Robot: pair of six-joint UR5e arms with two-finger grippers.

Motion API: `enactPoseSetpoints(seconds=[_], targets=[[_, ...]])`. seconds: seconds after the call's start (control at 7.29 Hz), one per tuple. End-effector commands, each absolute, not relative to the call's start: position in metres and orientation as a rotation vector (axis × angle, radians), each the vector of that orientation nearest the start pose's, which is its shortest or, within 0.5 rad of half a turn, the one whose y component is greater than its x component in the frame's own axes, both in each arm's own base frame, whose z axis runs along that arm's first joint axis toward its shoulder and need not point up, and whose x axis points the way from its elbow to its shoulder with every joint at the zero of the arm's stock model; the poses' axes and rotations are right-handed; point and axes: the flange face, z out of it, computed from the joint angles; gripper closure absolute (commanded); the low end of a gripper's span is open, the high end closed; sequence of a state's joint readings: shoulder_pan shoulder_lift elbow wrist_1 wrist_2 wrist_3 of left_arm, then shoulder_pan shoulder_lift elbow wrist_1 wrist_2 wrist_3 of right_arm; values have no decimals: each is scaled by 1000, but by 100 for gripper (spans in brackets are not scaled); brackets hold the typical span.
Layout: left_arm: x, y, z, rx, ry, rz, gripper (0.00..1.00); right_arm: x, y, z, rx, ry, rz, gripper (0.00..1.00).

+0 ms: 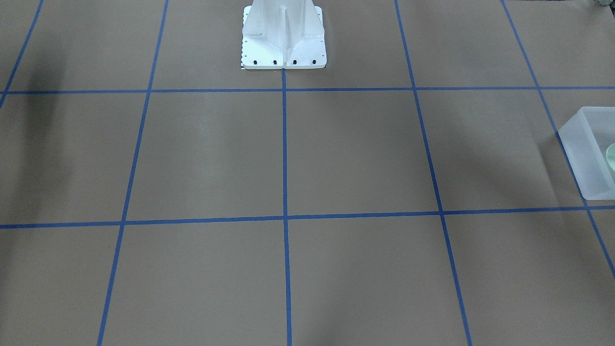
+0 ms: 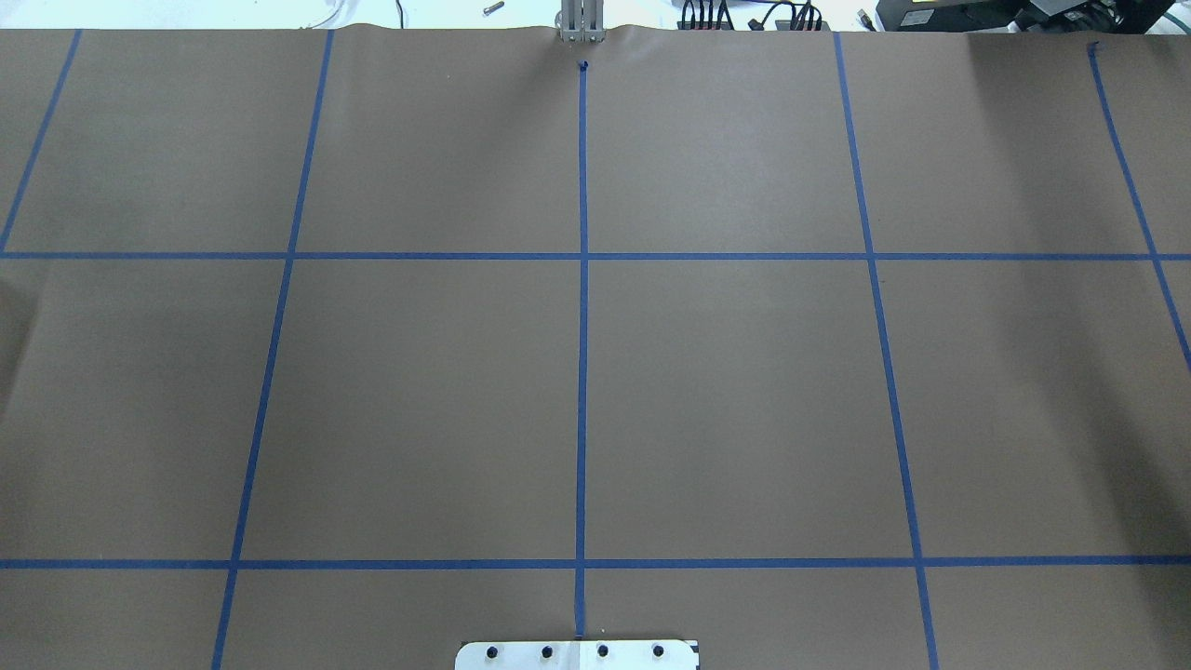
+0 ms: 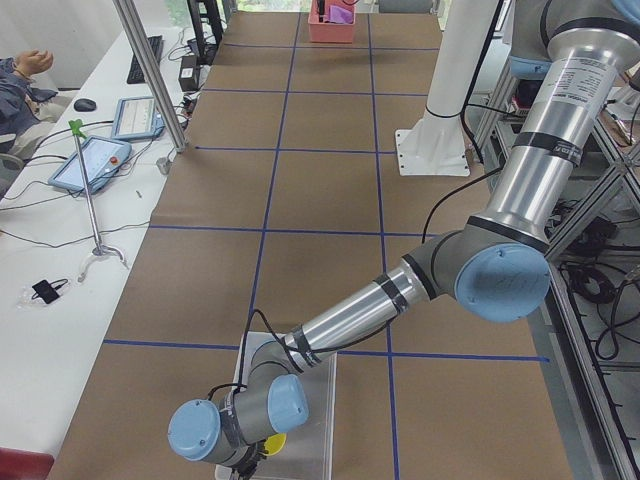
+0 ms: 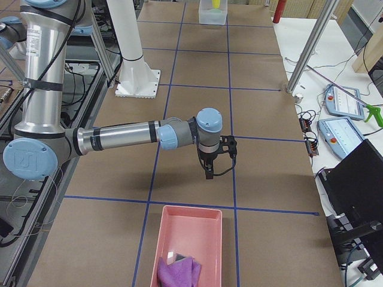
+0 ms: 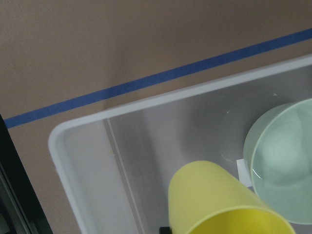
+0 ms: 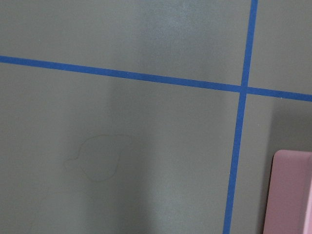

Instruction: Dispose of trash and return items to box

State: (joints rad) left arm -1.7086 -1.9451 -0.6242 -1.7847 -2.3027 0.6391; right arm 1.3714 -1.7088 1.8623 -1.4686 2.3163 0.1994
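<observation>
The frosted-white box (image 5: 78, 127) holds the sage-green bowl (image 5: 285, 161); a yellow cup (image 5: 214, 204) is tilted above it, close under the left wrist camera. The box also shows at the right edge of the front view (image 1: 587, 154), with a sliver of the bowl (image 1: 611, 156). In the exterior left view my left gripper (image 3: 255, 460) hangs over the box (image 3: 322, 400) beside the yellow cup (image 3: 275, 442); I cannot tell whether it is open or shut. My right gripper (image 4: 218, 167) hovers over bare table; I cannot tell its state.
A pink tray (image 4: 190, 233) with a purple cloth (image 4: 179, 272) lies near my right gripper; its corner shows in the right wrist view (image 6: 292, 190). The white robot base (image 1: 283, 38) stands at mid-table. Operator desks with tablets line the table's far side.
</observation>
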Motion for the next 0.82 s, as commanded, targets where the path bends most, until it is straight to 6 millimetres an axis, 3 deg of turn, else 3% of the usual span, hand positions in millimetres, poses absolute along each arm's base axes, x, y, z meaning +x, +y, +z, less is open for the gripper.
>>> enactPoseSetpoints(seconds=[0.0, 0.41, 0.69], targets=[[-141, -536, 877, -44, 804, 341, 100, -23, -448, 569, 93, -774, -95, 0], [-139, -535, 879, -57, 806, 331, 100, -23, -448, 568, 96, -773, -96, 0], [-137, -535, 880, -58, 808, 332, 43, -23, -447, 569, 93, -772, -95, 0]])
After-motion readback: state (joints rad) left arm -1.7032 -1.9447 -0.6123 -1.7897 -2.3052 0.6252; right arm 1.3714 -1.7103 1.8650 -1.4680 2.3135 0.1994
